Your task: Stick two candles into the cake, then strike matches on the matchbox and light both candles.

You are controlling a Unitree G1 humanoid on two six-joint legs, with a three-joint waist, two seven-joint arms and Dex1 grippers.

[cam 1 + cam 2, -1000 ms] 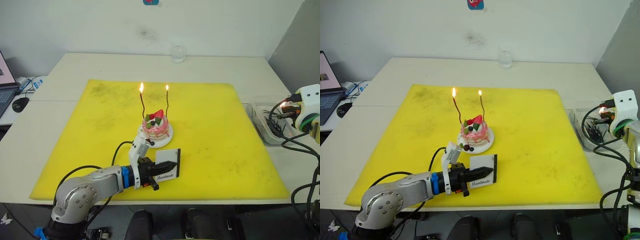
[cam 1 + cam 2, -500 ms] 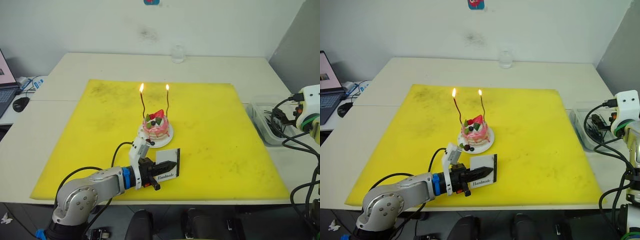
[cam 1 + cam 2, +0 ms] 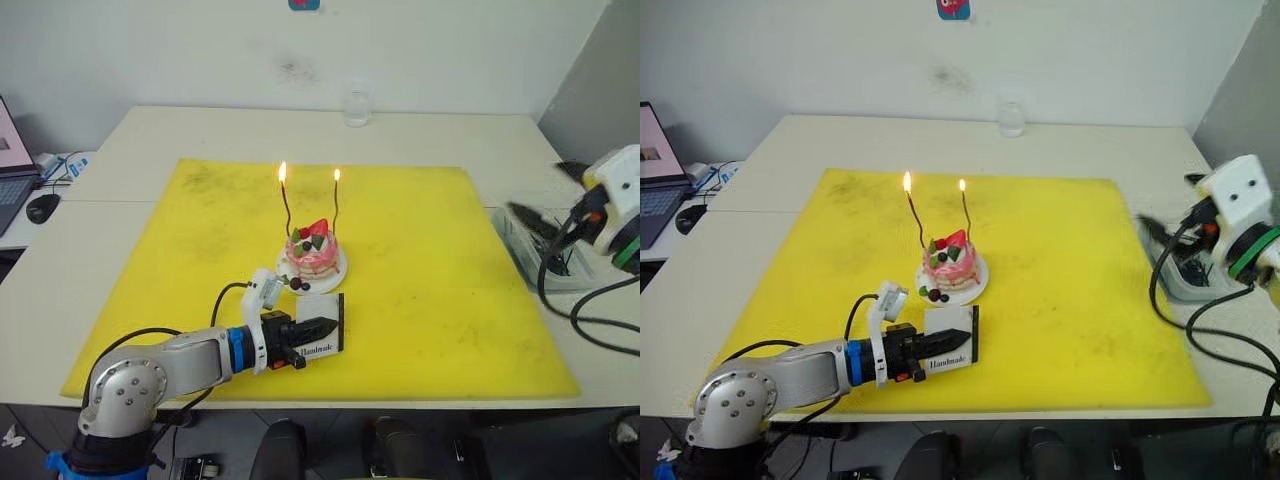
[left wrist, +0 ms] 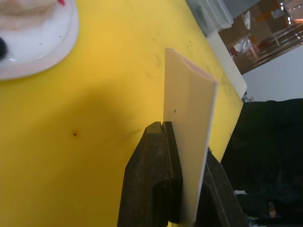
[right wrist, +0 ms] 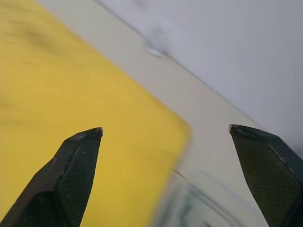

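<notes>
Gripping matchbox upright in my left hand, just beside cake; both candles lit. My right hand wide open, empty.

1. The cake sits on its plate at the middle of the mat, both candles standing in it
2. The matchbox stands before the plate
3. A glass stands behind the mat
4. A tray lies right of the mat

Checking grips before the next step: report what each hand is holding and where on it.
Left hand clamps the flat white "Handmade" matchbox across its two broad faces, at one end. Right hand is open, holding nothing.
</notes>
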